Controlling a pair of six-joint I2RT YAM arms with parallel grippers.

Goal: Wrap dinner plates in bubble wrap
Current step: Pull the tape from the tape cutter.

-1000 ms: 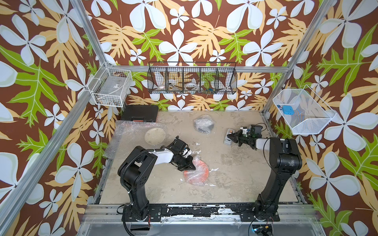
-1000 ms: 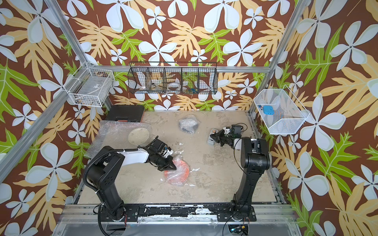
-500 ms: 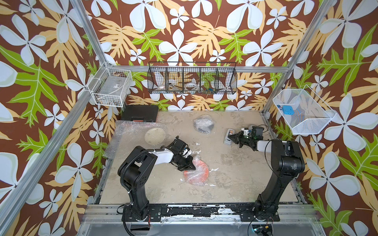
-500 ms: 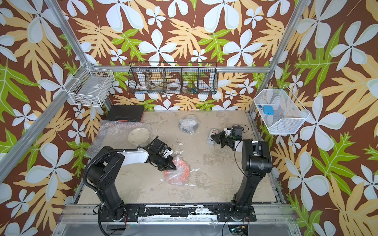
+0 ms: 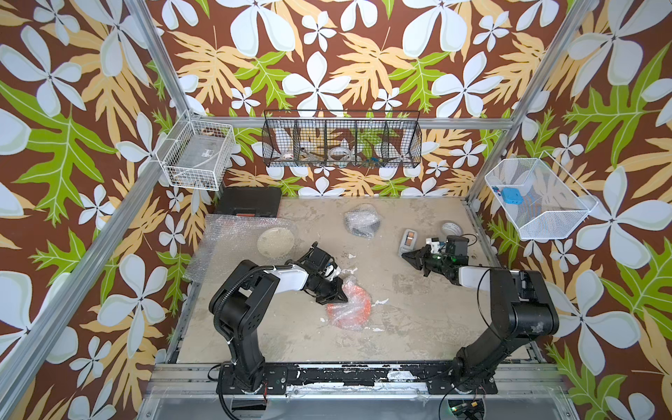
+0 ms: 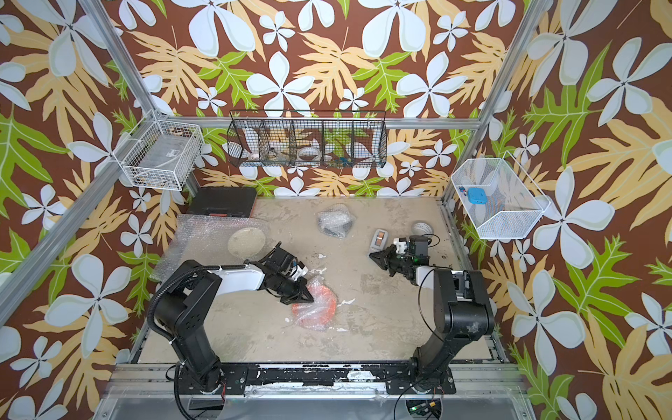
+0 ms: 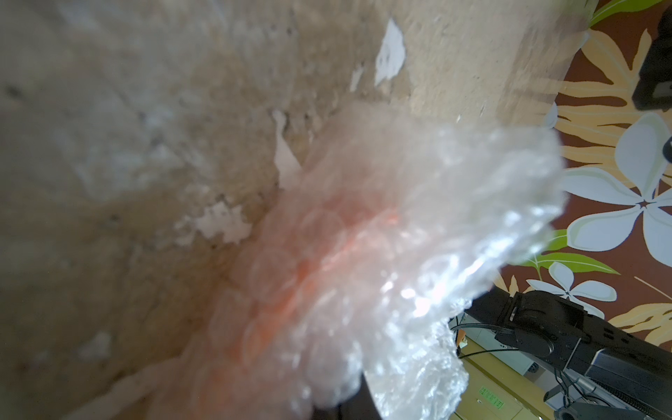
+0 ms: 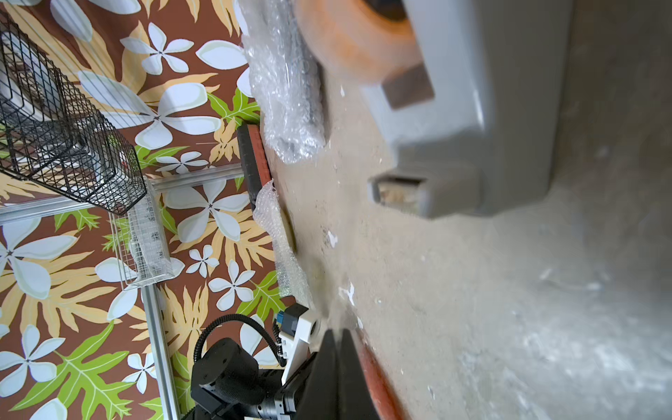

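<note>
Left arm (image 5: 287, 280) stretched low, left fingers (image 5: 332, 291) pinching bubble wrap (image 5: 351, 284) on orange plate (image 5: 360, 309); right fingers (image 5: 413, 256) clenched, empty

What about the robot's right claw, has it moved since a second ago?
Yes. The right gripper has pulled back a little from the grey tape dispenser, toward the front edge of the table.

I see the orange plate (image 5: 363, 305) glowing through clear, bubble-dotted bubble wrap (image 5: 345, 316). The cream plate (image 5: 275, 242) is pale and faintly speckled, and the black plate (image 5: 359, 228) shows dark. My tabletop (image 5: 418, 320) is mottled beige with white flecks. The walls (image 5: 327, 54) are brown with white flowers and green and tan leaves.
</note>
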